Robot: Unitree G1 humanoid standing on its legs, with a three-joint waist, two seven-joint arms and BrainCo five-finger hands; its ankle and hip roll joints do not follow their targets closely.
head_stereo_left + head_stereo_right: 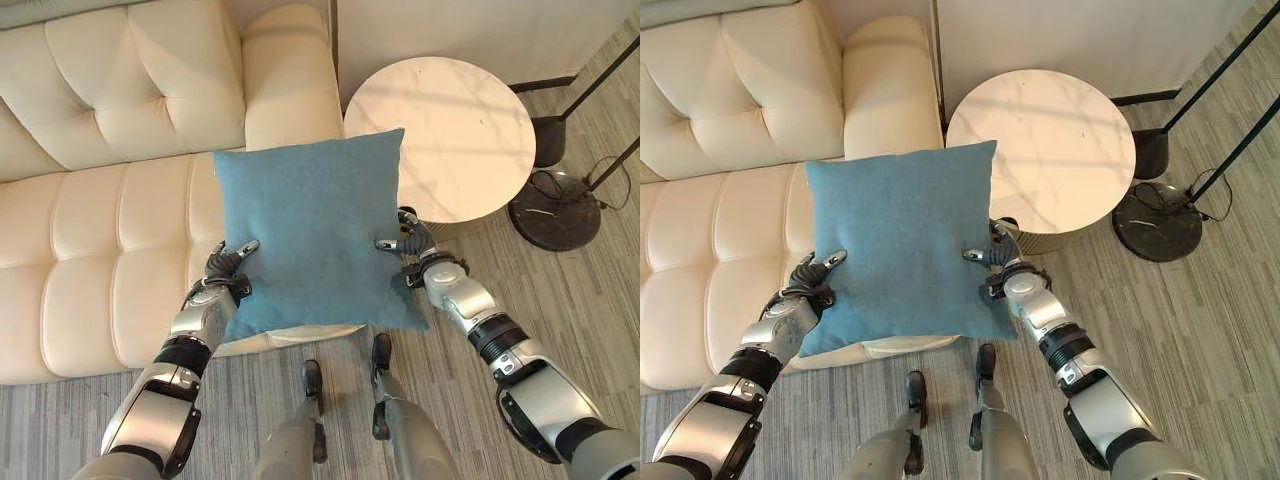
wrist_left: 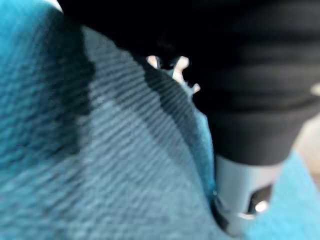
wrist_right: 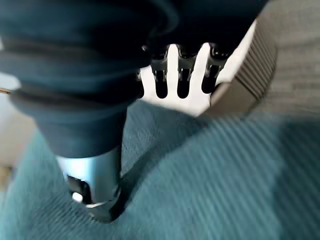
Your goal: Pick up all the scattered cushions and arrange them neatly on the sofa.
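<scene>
Cushion [image 1: 312, 235] hangs flat between both pinching robot hands, left [image 1: 228, 265] and right [image 1: 410, 240], just over the sofa [image 1: 110, 230] seat.

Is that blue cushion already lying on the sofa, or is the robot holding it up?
Held up: the blue cushion is pinched at its sides by the left robot hand and right robot hand, overhanging the sofa edge.
</scene>
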